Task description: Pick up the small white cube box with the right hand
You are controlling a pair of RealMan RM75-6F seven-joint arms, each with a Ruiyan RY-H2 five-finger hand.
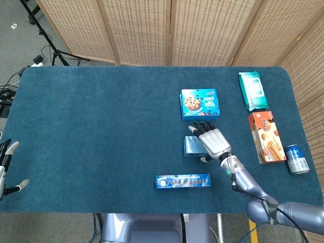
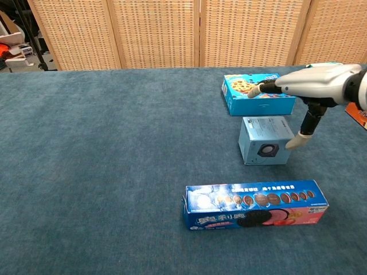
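Note:
The small white cube box (image 2: 265, 140) sits on the blue table, its right part hidden under my hand in the head view (image 1: 191, 146). My right hand (image 1: 212, 140) hovers flat just above the box's right side with the fingers stretched toward the far edge. In the chest view the right hand (image 2: 312, 83) holds nothing, and its thumb (image 2: 295, 141) hangs down beside the box's right face, close to it or just touching. My left hand (image 1: 7, 167) hovers at the table's left edge, fingers apart and empty.
A blue cookie box (image 1: 200, 104) lies just behind the cube. A long blue biscuit box (image 1: 183, 180) lies in front of it. To the right are a green wipes pack (image 1: 252, 90), an orange box (image 1: 267, 136) and a blue can (image 1: 296, 159).

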